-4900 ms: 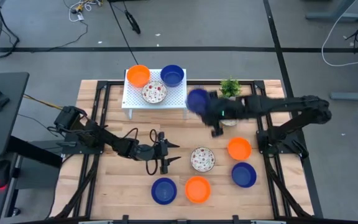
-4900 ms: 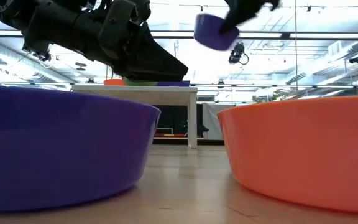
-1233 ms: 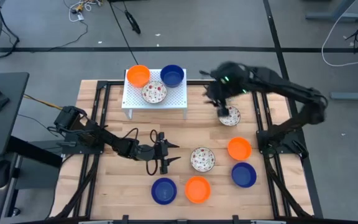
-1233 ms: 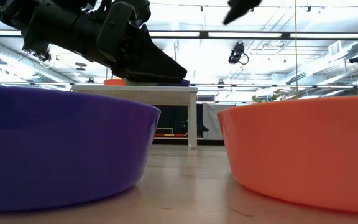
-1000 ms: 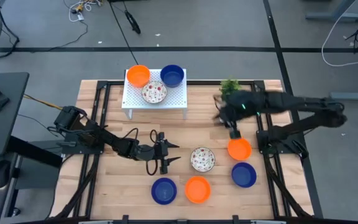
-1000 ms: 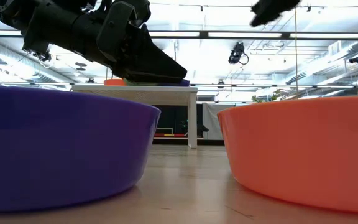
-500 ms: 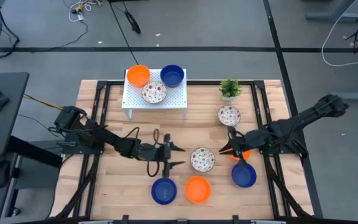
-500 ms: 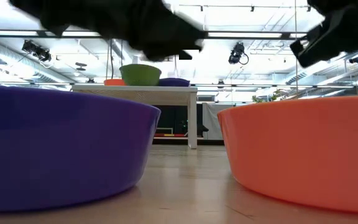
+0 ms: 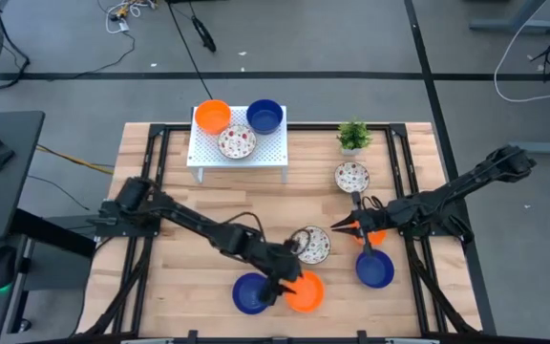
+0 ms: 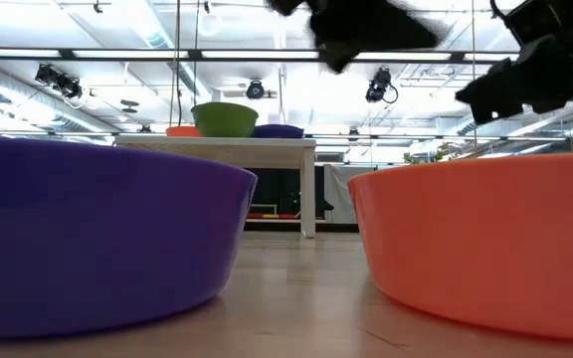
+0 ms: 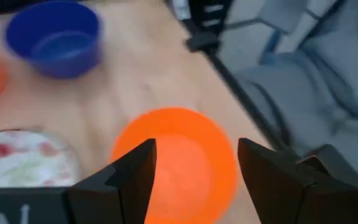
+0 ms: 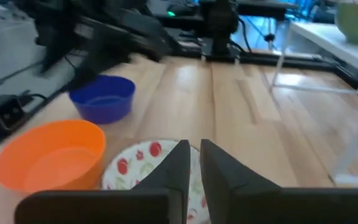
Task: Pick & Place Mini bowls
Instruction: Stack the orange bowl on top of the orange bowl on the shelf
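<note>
Mini bowls lie in two groups. On the white rack (image 9: 238, 153) sit an orange (image 9: 213, 116), a blue (image 9: 264, 116) and a speckled bowl (image 9: 237, 142). On the table stand a speckled bowl (image 9: 351, 177), an orange bowl (image 9: 370, 232), a blue bowl (image 9: 374, 269), a speckled bowl (image 9: 310, 244), an orange bowl (image 9: 306, 292) and a blue bowl (image 9: 251, 293). My left gripper (image 9: 285, 283) (image 11: 194, 168) hovers open above the near orange bowl (image 11: 179, 155), one finger on each side. My right gripper (image 9: 340, 226) (image 12: 193, 165) is shut and points left toward the middle speckled bowl (image 12: 142, 168).
A small potted plant (image 9: 353, 136) stands at the far right of the table. The rack fills the far left part. In the low view the near blue bowl (image 10: 88, 239) and orange bowl (image 10: 485, 239) fill the foreground, with the right gripper at the top right. Bare wood lies at the table's left.
My left arm has swung from the table's middle toward the near edge and right, ending over the near orange bowl. My right arm has come down from near the plant toward the near side and turned so that it points left beside the right orange bowl.
</note>
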{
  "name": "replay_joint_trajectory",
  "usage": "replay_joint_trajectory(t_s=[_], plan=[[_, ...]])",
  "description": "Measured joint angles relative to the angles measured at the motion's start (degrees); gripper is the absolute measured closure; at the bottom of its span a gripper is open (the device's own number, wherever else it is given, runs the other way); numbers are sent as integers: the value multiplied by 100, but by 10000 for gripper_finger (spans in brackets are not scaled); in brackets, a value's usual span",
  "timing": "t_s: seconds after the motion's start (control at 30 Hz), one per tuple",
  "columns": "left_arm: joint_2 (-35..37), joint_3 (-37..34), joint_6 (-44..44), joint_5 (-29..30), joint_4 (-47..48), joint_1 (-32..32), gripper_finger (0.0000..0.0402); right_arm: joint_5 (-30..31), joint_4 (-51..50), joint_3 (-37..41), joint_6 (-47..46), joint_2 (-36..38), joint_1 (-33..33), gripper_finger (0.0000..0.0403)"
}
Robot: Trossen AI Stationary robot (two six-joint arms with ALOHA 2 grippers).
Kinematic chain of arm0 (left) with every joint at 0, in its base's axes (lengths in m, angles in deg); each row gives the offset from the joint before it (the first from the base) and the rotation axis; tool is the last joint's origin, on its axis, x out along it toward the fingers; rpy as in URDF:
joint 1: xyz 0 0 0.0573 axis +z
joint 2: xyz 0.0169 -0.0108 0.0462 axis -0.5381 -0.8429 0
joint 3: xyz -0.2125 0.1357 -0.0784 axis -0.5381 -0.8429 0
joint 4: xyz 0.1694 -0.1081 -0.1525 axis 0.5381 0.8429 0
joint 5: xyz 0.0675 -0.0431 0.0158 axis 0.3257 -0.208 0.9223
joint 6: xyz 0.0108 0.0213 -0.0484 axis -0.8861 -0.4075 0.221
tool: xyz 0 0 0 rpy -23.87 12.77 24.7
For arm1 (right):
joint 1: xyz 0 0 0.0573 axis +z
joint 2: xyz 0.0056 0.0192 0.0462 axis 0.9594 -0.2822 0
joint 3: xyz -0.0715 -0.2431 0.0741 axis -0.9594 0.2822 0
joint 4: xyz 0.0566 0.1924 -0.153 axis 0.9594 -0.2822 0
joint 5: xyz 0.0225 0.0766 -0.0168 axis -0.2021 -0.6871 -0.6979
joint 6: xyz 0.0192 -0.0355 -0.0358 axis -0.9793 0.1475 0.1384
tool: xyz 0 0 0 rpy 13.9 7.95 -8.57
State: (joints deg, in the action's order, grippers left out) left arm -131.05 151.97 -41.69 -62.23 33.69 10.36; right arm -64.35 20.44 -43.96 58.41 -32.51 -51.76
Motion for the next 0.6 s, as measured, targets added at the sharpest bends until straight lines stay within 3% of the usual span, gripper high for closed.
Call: replay_joint_trajectory(t_s=[0.1, 0.23, 0.47, 0.6], plan=[[-285, 257, 17, -169, 57, -151, 170, 9, -39, 2, -46, -61, -4, 362], [-596, 382, 413, 34, -107, -368, 170, 8, -165, 2, -85, -103, -2, 362], [-945, 380, 1082, 1411, -597, -776, 170, -60, -628, -1, -468, -197, 3, 362], [-1057, 374, 1648, 1688, -593, -861, 176, -105, -899, 2, -651, -205, 43, 362]])
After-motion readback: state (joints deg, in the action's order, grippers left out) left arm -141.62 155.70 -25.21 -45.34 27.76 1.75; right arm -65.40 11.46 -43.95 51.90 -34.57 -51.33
